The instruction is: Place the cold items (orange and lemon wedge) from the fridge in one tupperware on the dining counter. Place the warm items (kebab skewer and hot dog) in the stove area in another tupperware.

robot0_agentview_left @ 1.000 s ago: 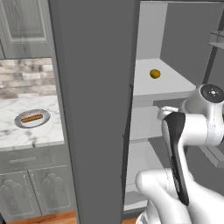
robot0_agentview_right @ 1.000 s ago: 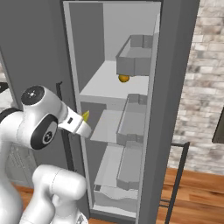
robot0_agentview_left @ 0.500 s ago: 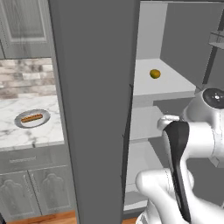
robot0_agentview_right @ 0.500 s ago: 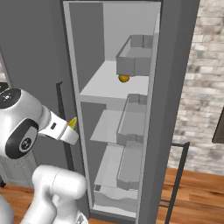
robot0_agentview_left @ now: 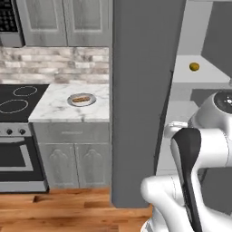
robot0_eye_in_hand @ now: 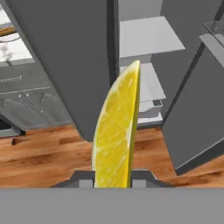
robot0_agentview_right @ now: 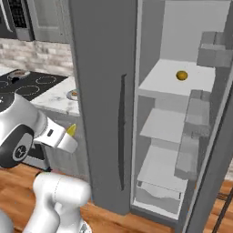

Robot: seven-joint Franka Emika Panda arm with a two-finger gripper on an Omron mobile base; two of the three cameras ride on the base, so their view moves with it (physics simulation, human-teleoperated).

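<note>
Carrying risk: the lemon wedge is pinched only at its lower end, most of its length standing free above the fingertips, so a sharp swing of the arm or a jolt of the driving base could be expected to tip it or let it slide out onto the wood floor.
Collision risk: the fridge door stands open just beside the arm; a wide turn toward the dining counter could be judged likely to brush the door edge and knock the wedge loose.
Unfinished items: the orange is left on the upper shelf of the fridge, near that shelf's middle; the hot dog lies on a round plate near the middle of the marble counter, beside the stove. A mix-up of cold and warm containers could be made later if these are not kept apart.
Gripper: the jaws are drawn nearly together and clamped on the base of the wedge, seen in the hand view.
Wedge relative to gripper: held between the fingertips, pointing away from the hand; in the right base view it shows as a yellow tip at the end of the gripper, outside the fridge and well apart from its shelves.
</note>
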